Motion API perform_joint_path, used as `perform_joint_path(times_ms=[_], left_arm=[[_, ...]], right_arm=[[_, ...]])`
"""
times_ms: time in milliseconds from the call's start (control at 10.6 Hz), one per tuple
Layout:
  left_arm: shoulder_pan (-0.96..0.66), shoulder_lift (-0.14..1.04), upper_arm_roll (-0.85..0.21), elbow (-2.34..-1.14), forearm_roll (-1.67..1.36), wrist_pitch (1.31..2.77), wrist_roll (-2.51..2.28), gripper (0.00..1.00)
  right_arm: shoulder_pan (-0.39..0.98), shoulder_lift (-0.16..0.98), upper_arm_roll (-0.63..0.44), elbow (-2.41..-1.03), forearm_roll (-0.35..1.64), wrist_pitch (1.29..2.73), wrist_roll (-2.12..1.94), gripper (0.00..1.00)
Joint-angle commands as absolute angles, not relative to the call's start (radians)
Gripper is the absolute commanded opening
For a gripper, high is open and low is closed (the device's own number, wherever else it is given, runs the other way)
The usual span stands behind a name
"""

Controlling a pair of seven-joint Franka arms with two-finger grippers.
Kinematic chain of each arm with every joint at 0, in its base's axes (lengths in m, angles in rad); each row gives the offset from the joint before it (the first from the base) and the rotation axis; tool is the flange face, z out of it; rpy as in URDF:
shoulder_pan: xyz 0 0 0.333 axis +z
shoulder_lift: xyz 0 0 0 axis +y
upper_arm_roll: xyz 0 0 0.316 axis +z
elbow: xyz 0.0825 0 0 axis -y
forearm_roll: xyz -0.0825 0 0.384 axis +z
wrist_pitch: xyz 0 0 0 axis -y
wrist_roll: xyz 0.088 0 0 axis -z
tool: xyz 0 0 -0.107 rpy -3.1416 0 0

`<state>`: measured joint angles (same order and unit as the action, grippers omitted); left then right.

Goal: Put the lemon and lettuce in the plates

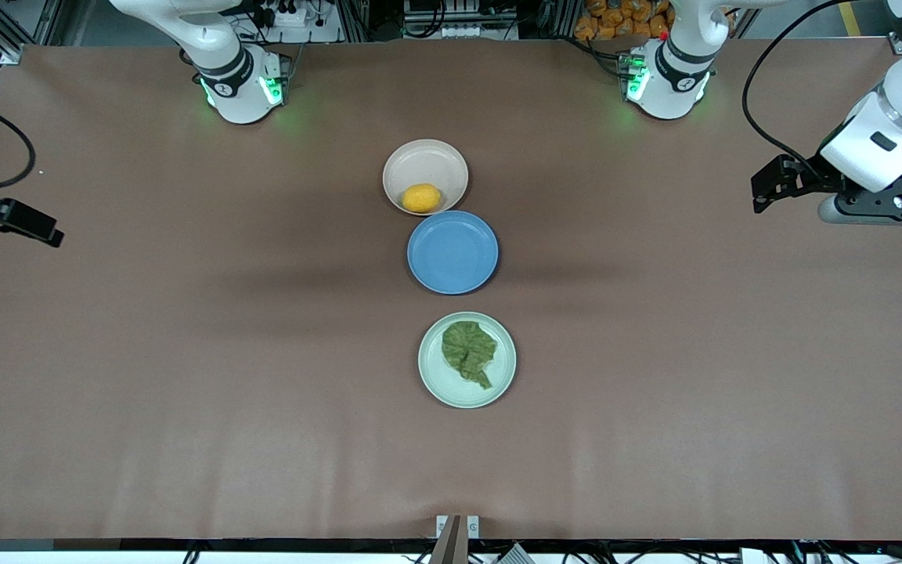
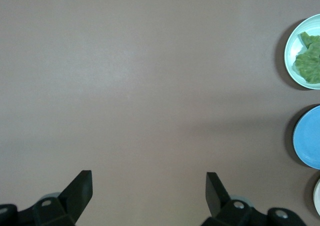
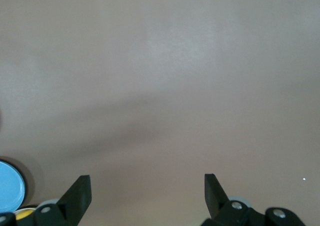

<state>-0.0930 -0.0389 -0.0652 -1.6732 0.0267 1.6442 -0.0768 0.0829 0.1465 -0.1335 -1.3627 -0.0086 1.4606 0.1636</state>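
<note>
Bright even overhead light, soft faint shadows, wrist views slightly hazy

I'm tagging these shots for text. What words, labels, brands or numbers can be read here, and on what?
None can be read.
The beige plate, the blue plate and the green plate are plain.
The lemon and the lettuce bear no sticker.
The brown table is bare of print.
Small dark marks on the arm bases are too small to read.
</note>
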Motion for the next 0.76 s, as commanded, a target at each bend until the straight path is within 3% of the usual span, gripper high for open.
perform_joint_path(times_ms=[0,661], left_arm=[[-0.087,-0.046,-0.064,-1.664,0.008,1.624,-0.049,1.00],[-0.087,-0.046,-0.063,-1.663,0.006,1.624,-0.049,1.00]], right_arm=[[0.048,0.104,-0.121,-1.413,-0.011,1.445,0.138,1.00],[0.052,0.087,-0.115,-1.410,-0.003,1.437,0.133,1.00]])
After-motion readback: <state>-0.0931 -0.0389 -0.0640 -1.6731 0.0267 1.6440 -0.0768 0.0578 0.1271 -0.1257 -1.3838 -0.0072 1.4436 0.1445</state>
